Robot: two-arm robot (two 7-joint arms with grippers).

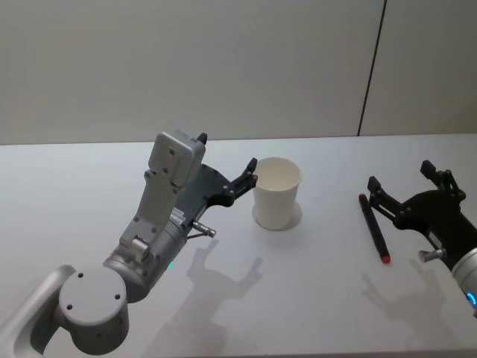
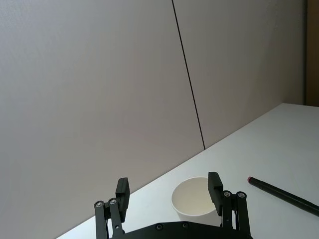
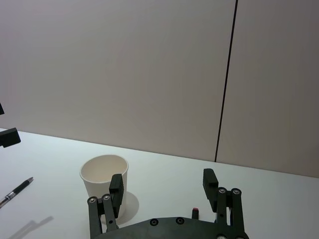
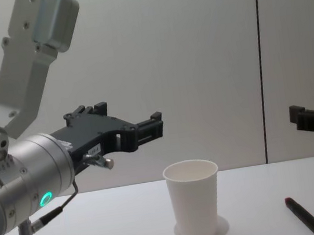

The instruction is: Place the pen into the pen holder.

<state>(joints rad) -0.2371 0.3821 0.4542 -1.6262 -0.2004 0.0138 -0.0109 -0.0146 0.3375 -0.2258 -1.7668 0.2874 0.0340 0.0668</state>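
Right: the table (image 1: pixel 89 194) runs white to its far edge at 12 o'clock, with the wall straight behind. The pen holder (image 1: pixel 276 192) stands upright mid-table, its visible inner wall bare white. There is open tabletop to its 3 o'clock, then the pen (image 1: pixel 374 227) lying flat, red end toward 6 o'clock. The right gripper (image 1: pixel 399 177), fingers spread, sits just at the pen's 3 o'clock. The left gripper (image 2: pixel 168 193), fingers released, hovers at the holder's 9 o'clock, above rim height.
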